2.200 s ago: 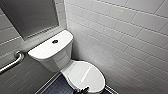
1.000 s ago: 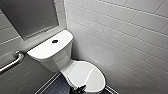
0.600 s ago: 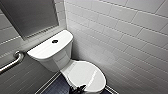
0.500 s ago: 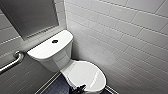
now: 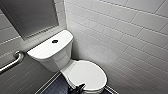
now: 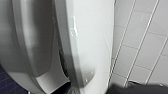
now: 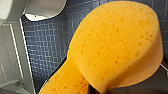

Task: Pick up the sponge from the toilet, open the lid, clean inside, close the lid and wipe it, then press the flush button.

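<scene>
At the front rim of the shut lid (image 5: 86,73) sat the left gripper (image 5: 77,88), jaws apart, any grip impossible to tell; the right gripper (image 7: 96,88) clasped the sponge (image 7: 112,45); the rim seemed best hooked from beneath, raised slowly.

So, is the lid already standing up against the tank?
No, in the head view the lid lies flat over the bowl of the toilet, not raised toward the tank.

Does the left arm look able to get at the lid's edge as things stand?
Likely yes: the left wrist view looks onto the edge of the shut lid from close by, with no object between. The sponge is over the floor by the right arm, not in the way.
</scene>
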Available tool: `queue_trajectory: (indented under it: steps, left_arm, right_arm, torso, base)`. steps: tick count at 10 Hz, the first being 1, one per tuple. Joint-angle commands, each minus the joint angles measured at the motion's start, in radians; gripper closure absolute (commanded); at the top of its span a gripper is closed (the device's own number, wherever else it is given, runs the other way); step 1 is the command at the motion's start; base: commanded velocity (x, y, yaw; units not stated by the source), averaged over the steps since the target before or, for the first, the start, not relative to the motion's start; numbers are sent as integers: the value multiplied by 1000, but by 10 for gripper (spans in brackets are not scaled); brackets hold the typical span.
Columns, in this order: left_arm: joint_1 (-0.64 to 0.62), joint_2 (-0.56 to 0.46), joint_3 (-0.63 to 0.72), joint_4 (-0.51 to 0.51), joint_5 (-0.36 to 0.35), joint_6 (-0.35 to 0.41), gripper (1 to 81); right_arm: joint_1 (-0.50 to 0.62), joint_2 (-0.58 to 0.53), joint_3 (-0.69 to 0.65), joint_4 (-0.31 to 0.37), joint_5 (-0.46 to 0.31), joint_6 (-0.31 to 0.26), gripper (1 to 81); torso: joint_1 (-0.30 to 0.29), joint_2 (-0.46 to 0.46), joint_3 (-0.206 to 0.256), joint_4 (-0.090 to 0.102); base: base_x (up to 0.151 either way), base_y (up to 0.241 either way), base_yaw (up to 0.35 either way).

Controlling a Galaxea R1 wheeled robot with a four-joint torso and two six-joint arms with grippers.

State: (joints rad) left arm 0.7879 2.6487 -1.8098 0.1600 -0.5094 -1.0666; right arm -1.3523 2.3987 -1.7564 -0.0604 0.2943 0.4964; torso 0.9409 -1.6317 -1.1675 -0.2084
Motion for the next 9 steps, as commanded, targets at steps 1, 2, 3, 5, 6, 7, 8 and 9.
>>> queue_trajectory:
  steps: [1, 2, 3, 5, 6, 7, 8, 9]
  left_arm:
    - [-164, -21, 70, 16, -158, 22, 10]
    - [-164, -27, 79, 13, -162, 22, 10]
    - [-166, -35, 90, 13, -172, 22, 10]
    - [-176, -39, 105, 9, -170, 22, 10]
    - [-181, -27, 103, -5, -159, 22, 10]
    - [-203, -16, 89, -13, -155, 22, 10]
    - [-222, -15, 87, -16, -153, 22, 10]
    - [-238, -15, 87, -23, -152, 22, 10]
  right_arm:
    - [9, -43, 11, -18, -52, 4, 811]
    - [9, -42, 11, -18, -52, 2, 811]
    - [9, -42, 11, -18, -52, 2, 811]
    - [11, -40, 11, -18, -52, 4, 811]
    - [12, -40, 11, -18, -52, 2, 811]
    - [14, -39, 11, -18, -52, 2, 811]
    - [14, -39, 14, -18, -52, 4, 811]
    - [14, -39, 16, -18, -52, 4, 811]
  torso:
    - [0, 0, 39, 0]
    - [0, 0, 45, 0]
    - [0, 0, 21, 0]
    - [0, 0, 32, 0]
    - [0, 0, 32, 0]
    - [0, 0, 32, 0]
    - [0, 0, 32, 0]
    - [0, 0, 32, 0]
  base:
    - [0, 0, 0]
    - [0, 0, 0]
    - [0, 0, 0]
    - [0, 0, 0]
    - [0, 0, 0]
    - [0, 0, 0]
    - [0, 0, 0]
    - [0, 0, 0]
